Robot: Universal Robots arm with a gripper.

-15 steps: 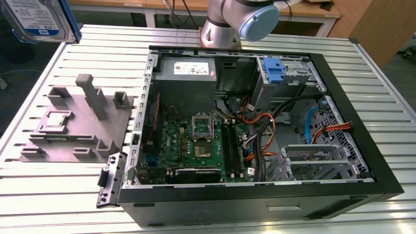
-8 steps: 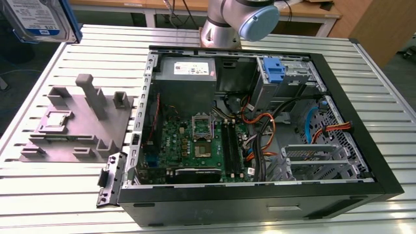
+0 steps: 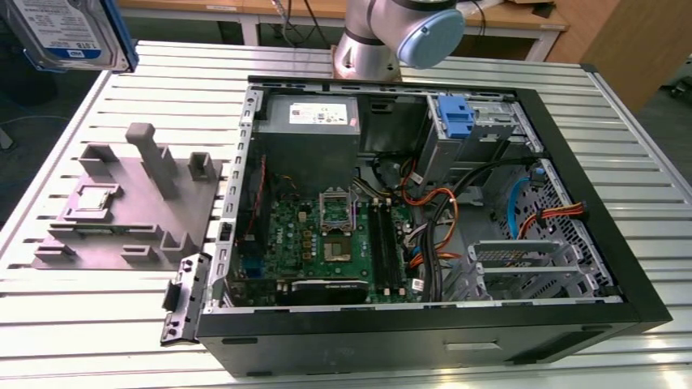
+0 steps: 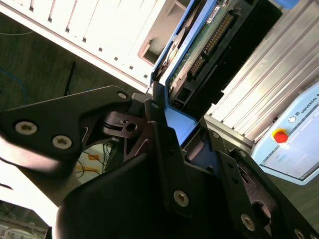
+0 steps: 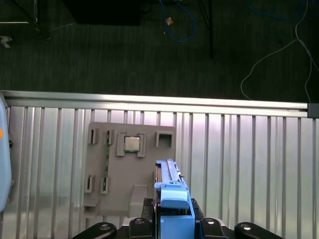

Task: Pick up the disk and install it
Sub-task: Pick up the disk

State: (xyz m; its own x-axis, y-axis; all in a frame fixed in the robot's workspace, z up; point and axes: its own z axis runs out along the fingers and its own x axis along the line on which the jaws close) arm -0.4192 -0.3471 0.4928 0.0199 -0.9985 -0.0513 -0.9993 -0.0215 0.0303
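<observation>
The disk (image 3: 67, 32), a grey drive with a white-and-blue label in a blue carrier, hangs high above the table's far corner at the exterior view's left. In the second wrist view its green circuit-board underside and blue frame (image 4: 199, 47) run between the black fingers (image 4: 167, 149), and my gripper (image 4: 192, 142) is shut on the carrier's end. The first wrist view shows the disk (image 5: 172, 191) edge-on, held by my gripper (image 5: 172, 224) above the grey fixture plate (image 5: 112, 199).
The open computer case (image 3: 433, 320) lies on the slatted metal table (image 3: 108, 324), with a silver drive bay and blue bracket (image 3: 459, 117), a power supply (image 3: 313, 113) and cables inside. The grey fixture (image 3: 130, 203) sits beside it. A pendant with a red button (image 4: 280, 135) lies nearby.
</observation>
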